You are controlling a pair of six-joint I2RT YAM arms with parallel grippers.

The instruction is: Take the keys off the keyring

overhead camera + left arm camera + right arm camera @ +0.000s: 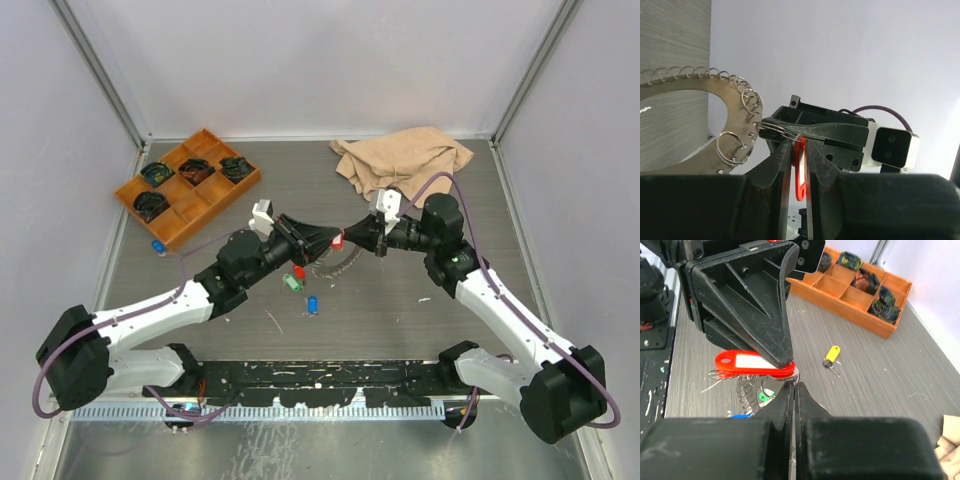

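Observation:
The silvery keyring (pixel 336 265), with small wire rings along its rim, hangs well above the table between both grippers; it also shows in the left wrist view (pixel 700 102). My left gripper (pixel 325 240) is opening around the red key tag with white label (pixel 799 172), also seen in the right wrist view (pixel 747 362). My right gripper (pixel 353 238) is shut on a small wire ring at the keyring's rim (pixel 796 376), right next to the tag. A red key (pixel 298 271), a green key (pixel 291 284) and a blue key (pixel 312 304) lie loose on the table. A yellow key (pixel 831 354) lies near the tray.
An orange compartment tray (pixel 170 215) with dark coiled bundles stands at the back left. A tan cloth (pixel 400 160) lies at the back right. Grey walls close in the table on three sides.

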